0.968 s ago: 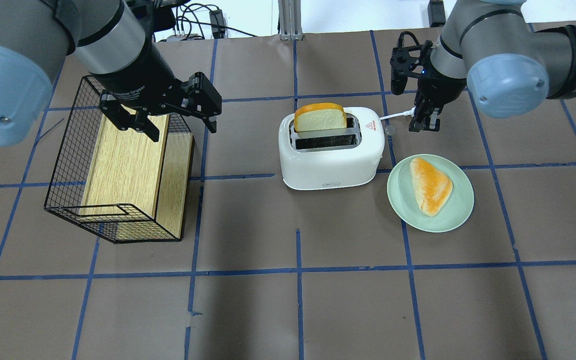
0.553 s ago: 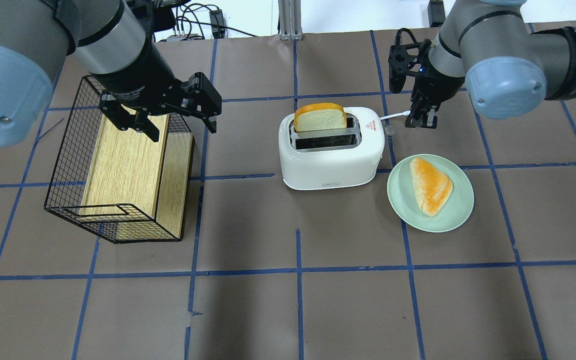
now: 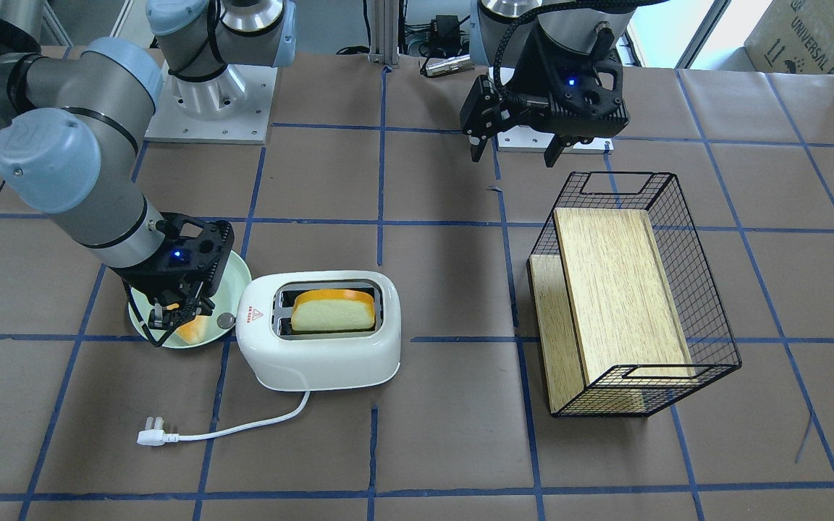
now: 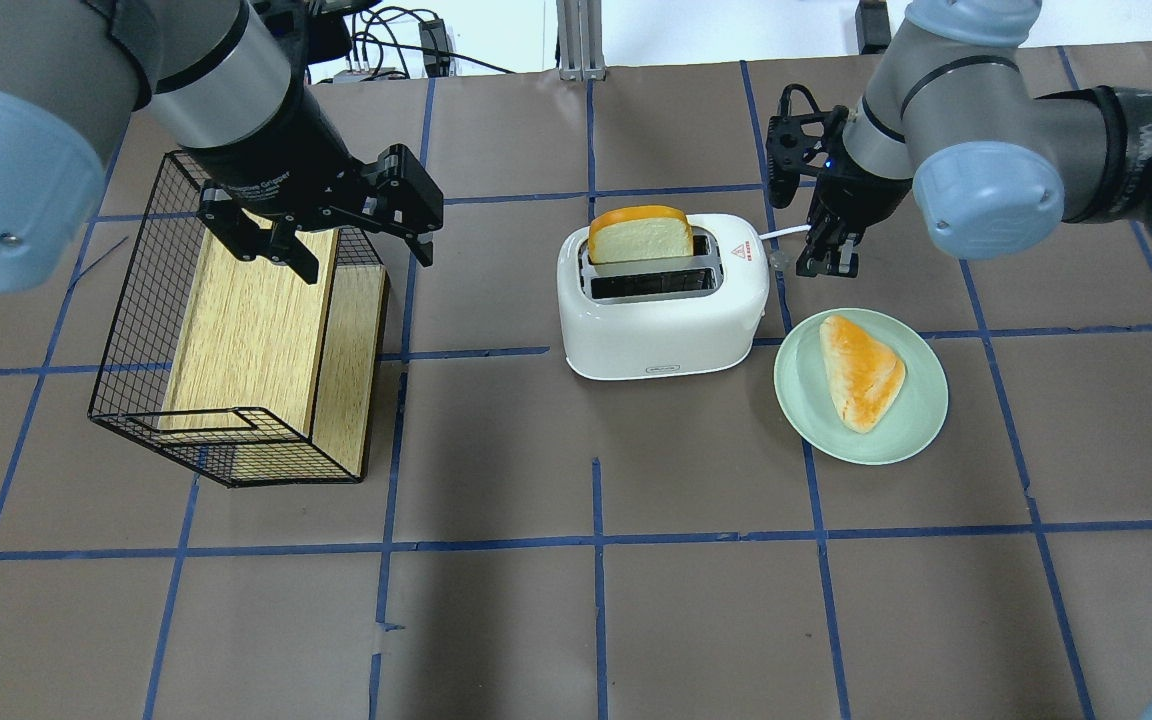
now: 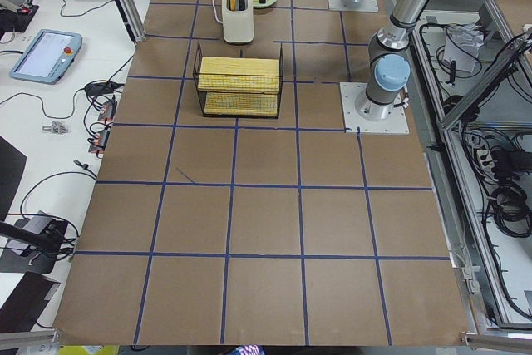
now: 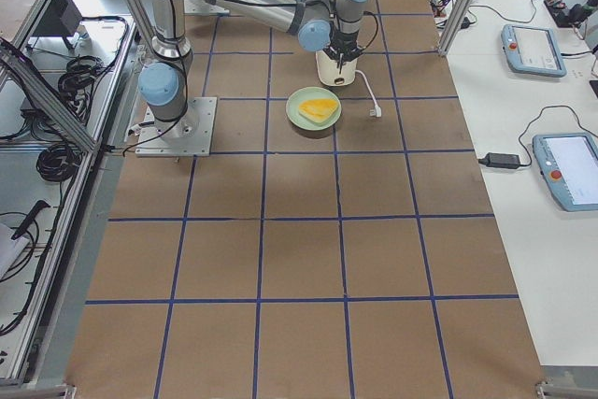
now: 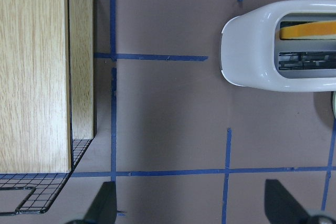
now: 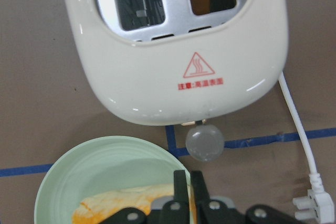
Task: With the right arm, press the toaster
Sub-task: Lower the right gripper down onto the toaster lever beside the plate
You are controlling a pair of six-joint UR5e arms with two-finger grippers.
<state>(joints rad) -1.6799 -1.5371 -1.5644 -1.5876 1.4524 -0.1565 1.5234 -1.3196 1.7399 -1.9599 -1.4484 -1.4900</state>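
Observation:
The white two-slot toaster (image 4: 661, 310) stands mid-table with a bread slice (image 4: 641, 235) upright in its far slot. It also shows in the front view (image 3: 316, 362) and in the right wrist view (image 8: 178, 51). Its grey knob (image 8: 205, 141) sticks out of the end with the red triangle label. My right gripper (image 4: 829, 262) is shut and empty, hovering just beside that knob. In the right wrist view my right gripper (image 8: 189, 177) has its fingers pressed together, a short gap from the knob. My left gripper (image 4: 356, 250) is open and empty above the bare table between the black wire basket (image 4: 136, 330) and the toaster.
A green plate (image 4: 916, 440) with a triangular bread piece (image 4: 861, 370) lies right of the toaster, under my right gripper's near side. The basket holds a wooden block (image 4: 256, 330). The toaster's white cord and plug (image 3: 150, 436) lie on the table behind it.
My right gripper has moved left and slightly nearer, closing in on the toaster's knob end. The left arm has not moved.

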